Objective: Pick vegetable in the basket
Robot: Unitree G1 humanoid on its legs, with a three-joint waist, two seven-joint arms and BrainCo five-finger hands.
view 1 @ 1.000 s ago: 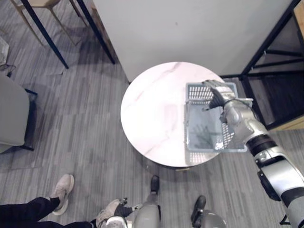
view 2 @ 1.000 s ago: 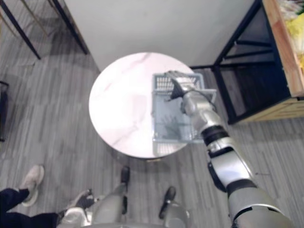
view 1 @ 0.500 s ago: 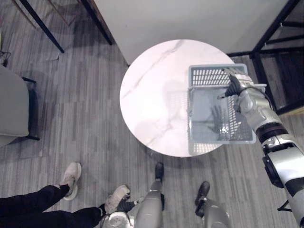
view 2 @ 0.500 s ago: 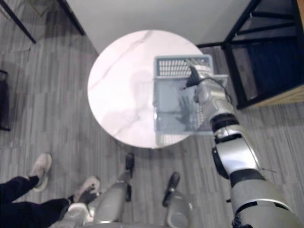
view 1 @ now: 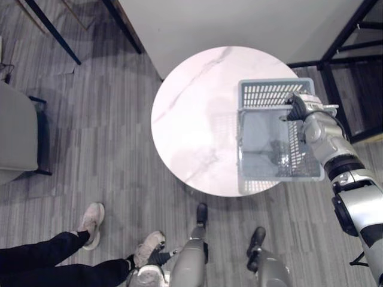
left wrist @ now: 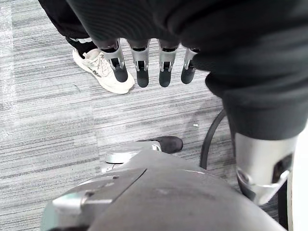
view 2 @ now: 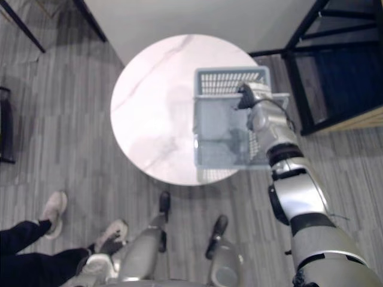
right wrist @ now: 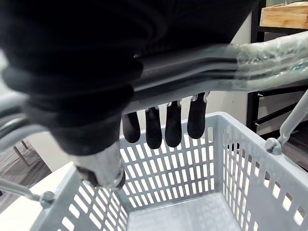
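Basket [view 1: 266, 95] empty, overhanging the surface's [view 1: 191, 119] right edge. Right hand [view 1: 297, 106] curled round its handle [right wrist: 260, 53]; left hand [left wrist: 144, 67] slack-fingered, off the surface. We'd keep the handle seated deep and lift level.

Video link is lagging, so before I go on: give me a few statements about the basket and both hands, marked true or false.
1. The grey basket is over the robot's right side of the round white table. True.
2. The right hand is open and clear of the basket. False: its fingers are curled round the basket's handle.
3. A vegetable lies in the basket. False: the part of the basket's bottom that shows is bare.
4. The left hand hangs open above the floor, holding nothing. True.
5. A person's white shoe is on the floor past the left hand. True.
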